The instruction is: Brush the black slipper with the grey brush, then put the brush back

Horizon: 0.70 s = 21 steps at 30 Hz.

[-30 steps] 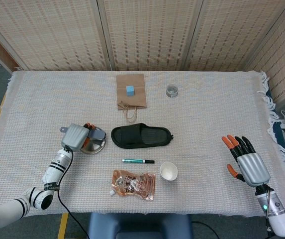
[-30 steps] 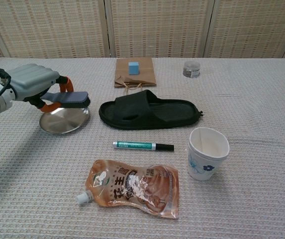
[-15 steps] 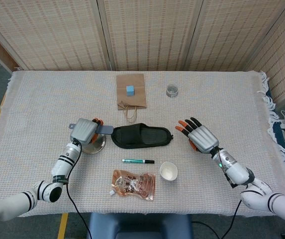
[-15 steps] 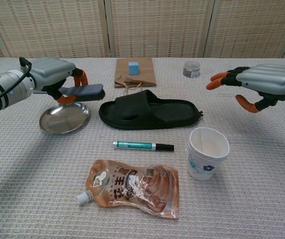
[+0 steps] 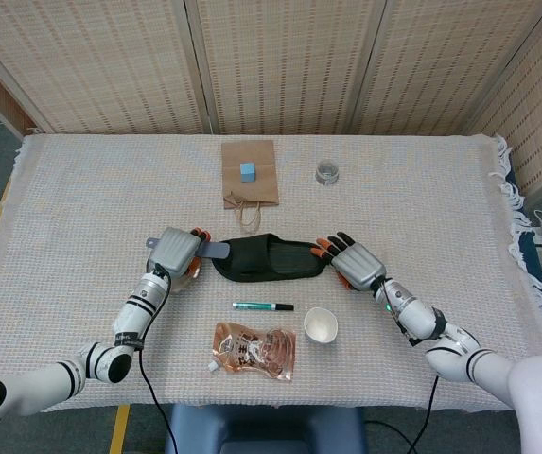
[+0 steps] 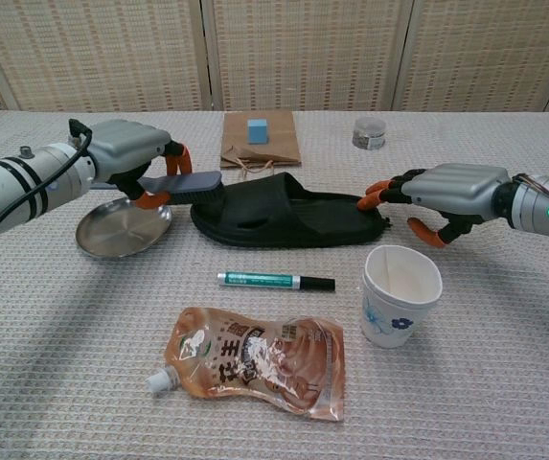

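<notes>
We see the left hand [image 6: 135, 158] gripping the grey brush [image 6: 186, 186] over the toe of the black slipper [image 6: 288, 213] mid-counter; right hand [image 6: 437, 195], fingers spread, barely touches the heel, so strokes may slide it.

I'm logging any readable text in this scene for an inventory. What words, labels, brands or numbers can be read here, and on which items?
Orange-brown spouted drink pouch: large Chinese characters and a round logo, too blurred to read.
Green marker pen with black cap: faint print on the barrel, too small to read.
White paper cup with blue flower print: pattern only, no text.
Nothing else shows readable text.
</notes>
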Tool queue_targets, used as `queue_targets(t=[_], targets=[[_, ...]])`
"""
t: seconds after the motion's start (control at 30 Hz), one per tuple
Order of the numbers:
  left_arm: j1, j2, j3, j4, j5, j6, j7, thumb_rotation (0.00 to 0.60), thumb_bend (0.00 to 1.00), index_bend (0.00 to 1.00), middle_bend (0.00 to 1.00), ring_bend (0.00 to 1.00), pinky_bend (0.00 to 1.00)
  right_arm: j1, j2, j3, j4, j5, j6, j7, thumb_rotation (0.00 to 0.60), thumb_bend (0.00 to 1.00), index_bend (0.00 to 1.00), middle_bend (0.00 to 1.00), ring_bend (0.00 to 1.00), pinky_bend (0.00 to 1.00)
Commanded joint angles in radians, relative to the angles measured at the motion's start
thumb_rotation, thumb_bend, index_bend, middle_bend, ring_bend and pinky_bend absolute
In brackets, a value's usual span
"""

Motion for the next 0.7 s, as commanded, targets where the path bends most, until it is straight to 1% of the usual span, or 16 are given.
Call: queue_targets(t=[0.03,0.2,0.4,0.57,0.7], targets=[[-0.005,-0.008,0.003,0.001,0.002,0.002,-0.002,0.600,0.46,0.48,0.53,0.75,1.00,0.008,-0.014,-0.015,0.018,0.002,-0.007,0.001,0.600,0.73,0.12,0.01,0.00,0.00],[-0.009,-0.008,-0.006,-0.017,0.007,0.030,-0.006,0.600,0.46,0.48,0.53,0.75,1.00,0.011,-0.015,-0.027,0.026,0.007,0.007,-0.006,0.600,0.73,0.12,0.01,0.00,0.00],[-0.016,-0.006,-0.017,-0.046,0.005,0.054,-0.003,0.600,0.46,0.47,0.53,0.75,1.00,0.016,-0.014,-0.036,0.019,0.023,-0.002,-0.024,0.600,0.73,0.13,0.01,0.00,0.00],[-0.032,-0.045,-0.016,-0.015,-0.022,0.040,0.015,0.600,0.46,0.47,0.52,0.75,1.00,0.020,-0.019,-0.040,0.023,0.034,-0.003,-0.032,0.600,0.74,0.13,0.01,0.00,0.00],[-0.049,-0.087,-0.016,0.016,-0.019,0.044,0.021,0.600,0.46,0.47,0.53,0.75,1.00,0.023,-0.026,-0.045,0.037,0.044,-0.013,-0.026,0.600,0.74,0.13,0.01,0.00,0.00]])
